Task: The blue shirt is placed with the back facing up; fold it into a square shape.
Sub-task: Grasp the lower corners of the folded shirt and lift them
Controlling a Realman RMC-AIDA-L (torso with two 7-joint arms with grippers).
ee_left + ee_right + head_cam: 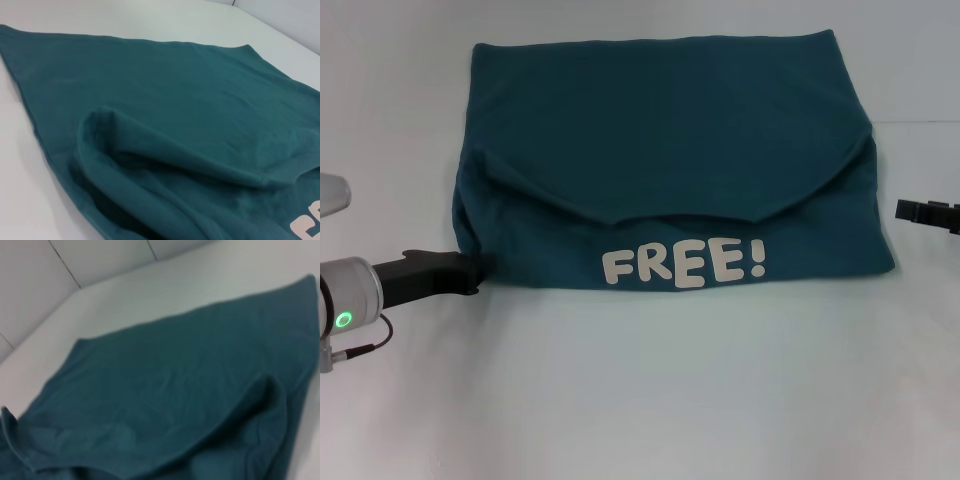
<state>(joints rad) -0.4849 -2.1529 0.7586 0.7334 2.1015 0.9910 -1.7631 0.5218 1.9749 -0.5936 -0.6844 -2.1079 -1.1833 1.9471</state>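
I see the blue shirt (665,160) spread across the upper middle of the head frame on the white table (650,390), its near portion folded up so the white "FREE!" lettering (683,265) shows along the lower edge. My left gripper (480,268) sits at the lower left of the frame, its tip touching the shirt's lower-left corner; I cannot tell whether it is clamped or apart. My right gripper (910,210) pokes in at the right edge, clear of the fabric, spread unreadable.
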